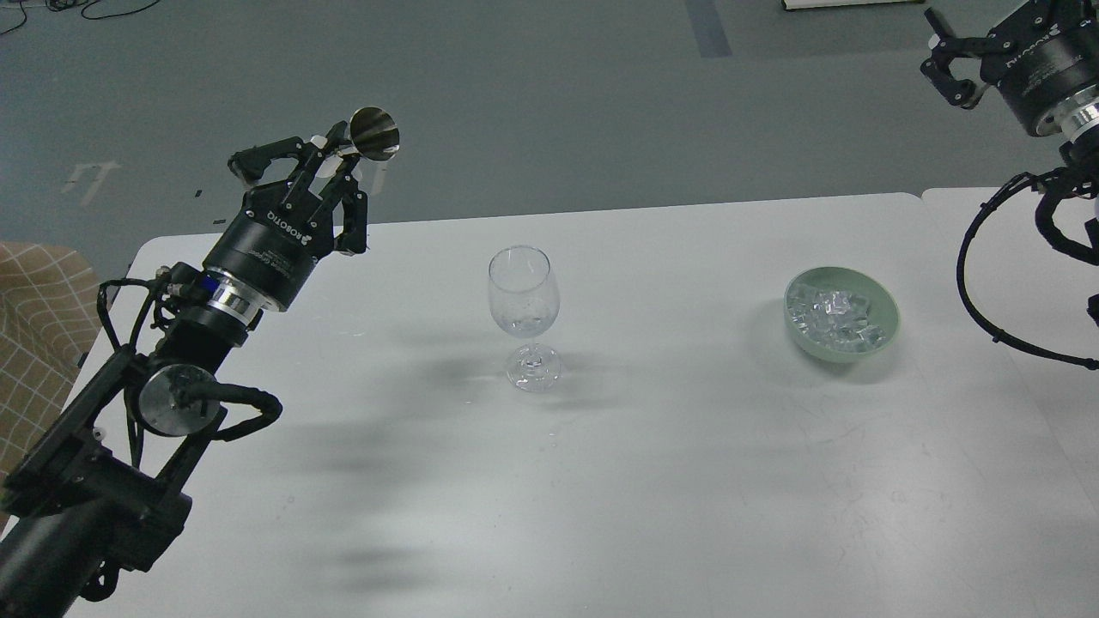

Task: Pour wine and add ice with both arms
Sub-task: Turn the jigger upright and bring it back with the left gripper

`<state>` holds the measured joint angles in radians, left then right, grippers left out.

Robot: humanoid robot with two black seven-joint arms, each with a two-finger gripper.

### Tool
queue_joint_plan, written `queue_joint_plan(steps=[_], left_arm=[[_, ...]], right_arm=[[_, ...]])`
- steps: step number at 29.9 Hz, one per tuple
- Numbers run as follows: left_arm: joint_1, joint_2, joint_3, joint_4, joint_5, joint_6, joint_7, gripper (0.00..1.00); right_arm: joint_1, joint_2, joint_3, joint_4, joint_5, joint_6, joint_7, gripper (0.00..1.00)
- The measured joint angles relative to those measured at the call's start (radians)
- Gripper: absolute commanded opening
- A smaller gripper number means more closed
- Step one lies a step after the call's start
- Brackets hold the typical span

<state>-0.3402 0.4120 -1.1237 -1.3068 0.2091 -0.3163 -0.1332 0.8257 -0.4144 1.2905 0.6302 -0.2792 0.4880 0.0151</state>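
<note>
Main risk judged at this point: the small polished steel measuring cup [375, 134], clamped in the left gripper [330, 167], was held high and well to the left of the clear stemmed wine glass [524, 313], above the left part of the table; any tilt before it was brought over the bowl of the glass would have spilled onto the white tabletop [652, 481]. The cup's mouth already appeared turned partly sideways, toward the camera, so loss of liquid in transit seemed possible; whether it held any wine could not be told. The glass stood upright near the table's centre, apparently with only a trace of clear liquid at the bottom; a sideways knock from the left arm would likely have toppled it on its narrow foot. Left arm pose: it entered from the lower left, forearm angled up and away, fingers closed around the cup's narrow part. The right gripper [949, 64] hung at the upper right corner, high above and beyond the pale green ceramic bowl [886, 330] of clear ice cubes [837, 313], fingers spread and holding nothing.
</note>
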Motion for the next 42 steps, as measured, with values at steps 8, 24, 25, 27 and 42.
queue_joint_plan(steps=[8, 24, 25, 27, 42], left_arm=[[0.06, -0.108, -0.2, 0.159, -0.152, 0.002, 0.049, 0.0], [-0.035, -0.227, -0.275, 0.371, -0.327, 0.131, 0.083, 0.0], [-0.052, -0.228, -0.278, 0.403, -0.335, 0.131, 0.084, 0.0], [-0.088, -0.228, -0.291, 0.485, -0.35, 0.129, 0.084, 0.0], [-0.098, -0.264, -0.358, 0.605, -0.458, -0.008, 0.077, 0.0]], right_arm=[[-0.039, 0.0, -0.003, -0.003, -0.003, -0.011, -0.007, 1.0], [-0.046, -0.002, -0.003, -0.053, -0.01, -0.047, -0.012, 1.0], [-0.047, -0.006, -0.004, -0.053, -0.01, -0.047, -0.012, 1.0], [-0.051, -0.03, -0.004, -0.053, -0.01, -0.048, -0.012, 1.0], [-0.074, -0.078, -0.003, -0.044, -0.006, -0.052, -0.012, 1.0]])
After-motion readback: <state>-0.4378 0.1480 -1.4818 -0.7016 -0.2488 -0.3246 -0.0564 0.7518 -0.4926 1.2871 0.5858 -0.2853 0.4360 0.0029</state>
